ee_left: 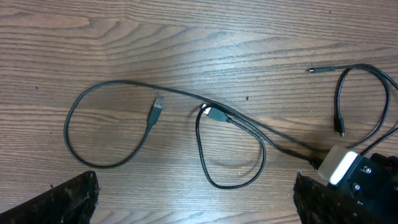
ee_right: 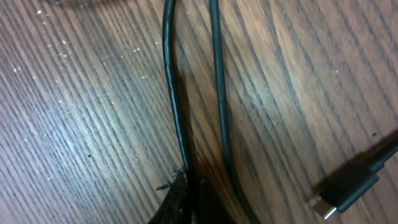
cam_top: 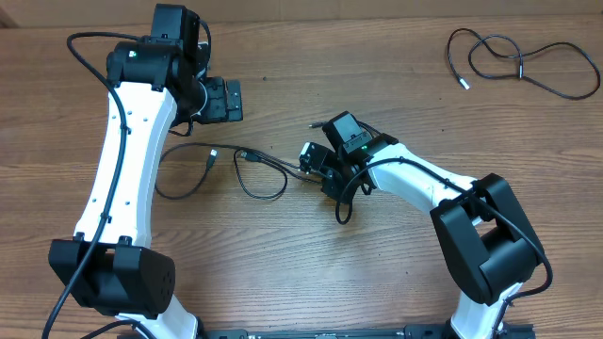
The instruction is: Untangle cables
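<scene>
the right gripper (cam_top: 303,169) is clenched, low on the table (cam_top: 377,56). in the right wrist view its dark fingertips (ee_right: 186,199) at 6 o'clock pinch one black strand, while a second strand runs just beside it from 12 to 6 and stays outside the jaws. a small silver-tipped plug (ee_right: 339,196) lies loose at 4 o'clock.

outward from that grip, the tangled cables (cam_top: 236,165) spread toward 9 o'clock in the overhead view: a small loop (ee_left: 230,155) nearest the gripper, then a wider loop (ee_left: 106,130) with a flat plug (ee_left: 155,112) lying inside it. the strands cross where the two loops meet, near the middle of the left wrist view.

the left gripper (cam_top: 229,99) is released, jaws wide, hovering above the tangle at its 12 o'clock and touching nothing.

a separate cable (cam_top: 523,66) lies well apart at 2 o'clock on the table, in loose curves of its own.

my reading: one cord is already set aside, and the middle group is only partly worked. the crossing has to be pulled open and the cords laid apart.
</scene>
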